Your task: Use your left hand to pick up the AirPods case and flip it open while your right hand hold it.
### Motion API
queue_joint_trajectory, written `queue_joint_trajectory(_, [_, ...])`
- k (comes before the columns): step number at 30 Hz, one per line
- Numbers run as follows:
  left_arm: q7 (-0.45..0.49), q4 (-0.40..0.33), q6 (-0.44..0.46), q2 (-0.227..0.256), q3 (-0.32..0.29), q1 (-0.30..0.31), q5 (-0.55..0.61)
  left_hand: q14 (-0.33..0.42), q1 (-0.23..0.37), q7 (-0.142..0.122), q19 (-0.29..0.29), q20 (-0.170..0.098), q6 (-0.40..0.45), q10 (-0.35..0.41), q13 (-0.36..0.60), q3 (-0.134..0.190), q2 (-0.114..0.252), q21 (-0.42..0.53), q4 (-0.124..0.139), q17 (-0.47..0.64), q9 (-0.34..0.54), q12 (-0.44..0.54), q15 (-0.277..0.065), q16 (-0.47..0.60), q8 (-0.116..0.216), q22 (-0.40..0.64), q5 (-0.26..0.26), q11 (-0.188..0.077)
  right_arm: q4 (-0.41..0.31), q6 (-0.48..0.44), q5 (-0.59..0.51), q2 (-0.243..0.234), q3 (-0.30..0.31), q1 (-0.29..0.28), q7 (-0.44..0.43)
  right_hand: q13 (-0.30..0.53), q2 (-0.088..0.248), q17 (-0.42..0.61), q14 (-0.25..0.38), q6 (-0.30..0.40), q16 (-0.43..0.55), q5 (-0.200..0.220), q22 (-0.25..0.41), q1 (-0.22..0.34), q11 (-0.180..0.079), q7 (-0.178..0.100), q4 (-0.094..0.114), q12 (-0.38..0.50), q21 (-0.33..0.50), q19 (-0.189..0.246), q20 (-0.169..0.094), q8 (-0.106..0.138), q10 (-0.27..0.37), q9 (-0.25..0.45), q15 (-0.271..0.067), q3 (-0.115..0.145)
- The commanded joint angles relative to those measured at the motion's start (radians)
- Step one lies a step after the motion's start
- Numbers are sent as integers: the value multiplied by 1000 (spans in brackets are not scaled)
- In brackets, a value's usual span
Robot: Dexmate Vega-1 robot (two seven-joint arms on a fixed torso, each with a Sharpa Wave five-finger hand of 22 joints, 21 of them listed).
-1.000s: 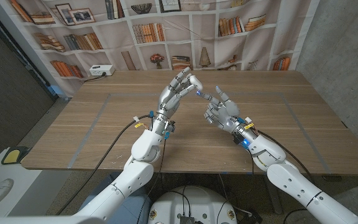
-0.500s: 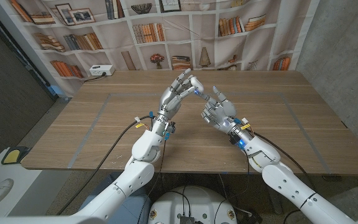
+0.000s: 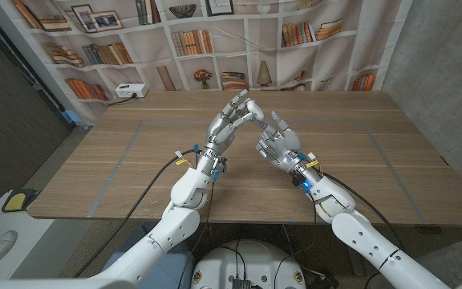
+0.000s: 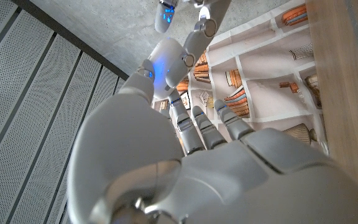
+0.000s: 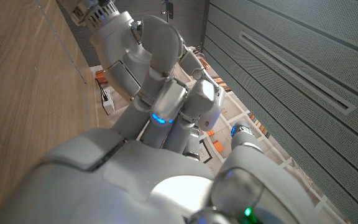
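Two robot hands are meeting above the middle of the wooden worktop (image 3: 135,160), both raised off the surface with fingers pointing up and away from the robot. The left robot hand (image 3: 229,120) is tilting toward the right robot hand (image 3: 273,142), and their fingertips are coming together or nearly touching; cannot tell whether there is real contact.

The AirPods case is held between the left robot hand's thumb and fingertips. I cannot tell whether the right robot hand is gripping it too. The fingers of both are partly curled, not fully spread and not fisted.

In the left wrist view the left robot hand (image 4: 216,168) is showing its palm side, with the right robot hand's fingers (image 4: 166,68) just beyond its fingertips, one glowing blue. In the right wrist view the right robot hand (image 5: 117,180) is sitting close behind the left robot hand's fingers (image 5: 166,93), again with a blue light at a fingertip.

Beyond both robot hands, a white power strip (image 3: 130,91) is lying at the far edge of the worktop, well apart on the left robot hand's side. A bookshelf-print backdrop (image 3: 311,32) is hanging behind the worktop.
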Motion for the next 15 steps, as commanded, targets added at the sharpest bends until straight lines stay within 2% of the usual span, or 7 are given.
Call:
queue_joint_trajectory(1, [-53, 27, 17, -9, 7, -12, -47, -1, 11, -1, -2, 0, 1, 92, 108, 11, 3, -4, 5, 5, 4, 9, -3, -5, 6, 2, 6, -90, 10, -5, 2, 22, -10, 16, 12, 4, -5, 2, 2, 8, 4, 5, 0, -13, -2, 2, 1, -2, 9, -9, -2, -8, 3, 3, 2, 16])
queue_joint_trajectory(15, [-67, 40, 31, -22, 10, -24, -52, 2, 14, -1, -5, 3, 4, 94, 110, 15, 3, -4, 7, 5, 4, 9, -1, -5, 8, 2, 8, -90, 13, -7, 1, 28, -5, 20, 3, -17, -10, 1, -6, 6, 2, 3, -24, -25, -2, 2, 0, -29, 16, -17, -4, -11, -2, 2, 2, 45])
